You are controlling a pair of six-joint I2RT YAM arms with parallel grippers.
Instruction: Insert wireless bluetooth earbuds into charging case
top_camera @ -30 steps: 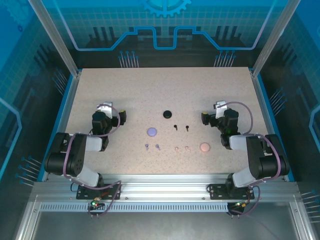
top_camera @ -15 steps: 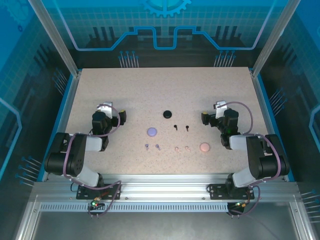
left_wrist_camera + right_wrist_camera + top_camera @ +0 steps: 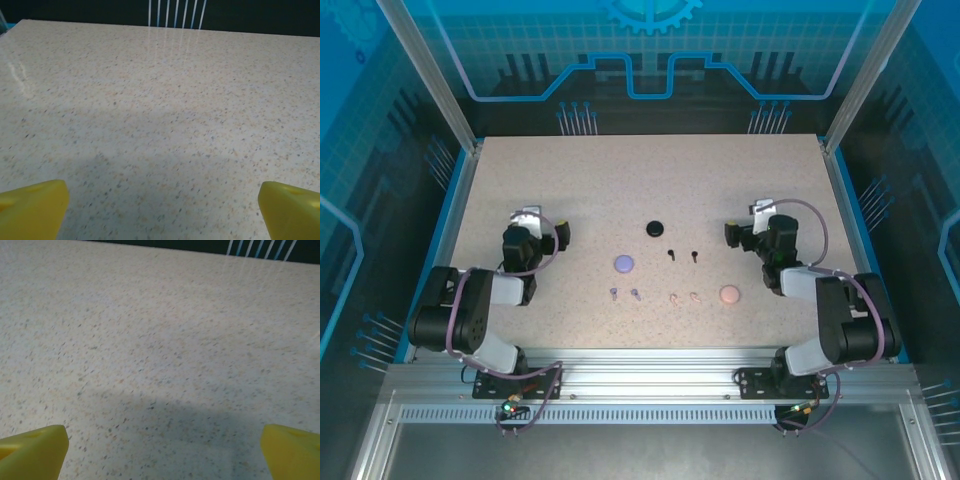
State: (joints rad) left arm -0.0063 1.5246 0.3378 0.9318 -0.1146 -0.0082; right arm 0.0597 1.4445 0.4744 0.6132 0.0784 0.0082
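Black round charging case (image 3: 656,228) near the middle of the speckled tabletop (image 3: 620,170), used here as the reference for all places.

Just toward the arm bases from it and slightly right: two black earbuds (image 3: 671,253), lying on the tabletop, apart from each other and from the case. Toward the bases and a little left of the black case: lilac round case (image 3: 624,263). Further toward the bases on that left side: two lilac earbuds (image 3: 614,293), close together. Same row, slightly right of the black case: two pale pink earbuds (image 3: 674,297). Further right in that row: pink round case (image 3: 729,295). All six earbuds outside the cases. Lids too small to judge.

Well to the left of the black case: left tool (image 3: 556,235), spread wide, with bare tabletop between its yellow fingertips (image 3: 32,207) in the left wrist view. Well to the right of the black case: right tool (image 3: 734,233), also spread wide and holding no object.
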